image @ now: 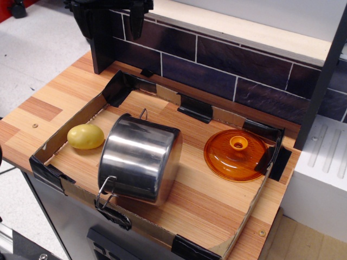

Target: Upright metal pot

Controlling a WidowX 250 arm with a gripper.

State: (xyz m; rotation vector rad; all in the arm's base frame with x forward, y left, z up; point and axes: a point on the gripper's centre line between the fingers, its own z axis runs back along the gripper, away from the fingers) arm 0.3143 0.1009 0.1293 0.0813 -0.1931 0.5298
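Observation:
The metal pot (140, 158) is shiny steel and sits tipped over in the cardboard-edged tray (162, 230), left of centre. Its opening faces left and is hidden. One wire loop handle (107, 190) sticks out at the front left and the other (143, 114) at the back. My black gripper (111, 21) hangs at the top left, above the tray's back left corner, well apart from the pot. Its two fingers (87, 24) stand wide apart with nothing between them.
A yellow potato (85, 136) lies just left of the pot. An orange translucent lid (236, 154) lies at the tray's right end. A dark tiled back wall (217, 70) runs behind the tray. Low cardboard walls with black tape ring the tray.

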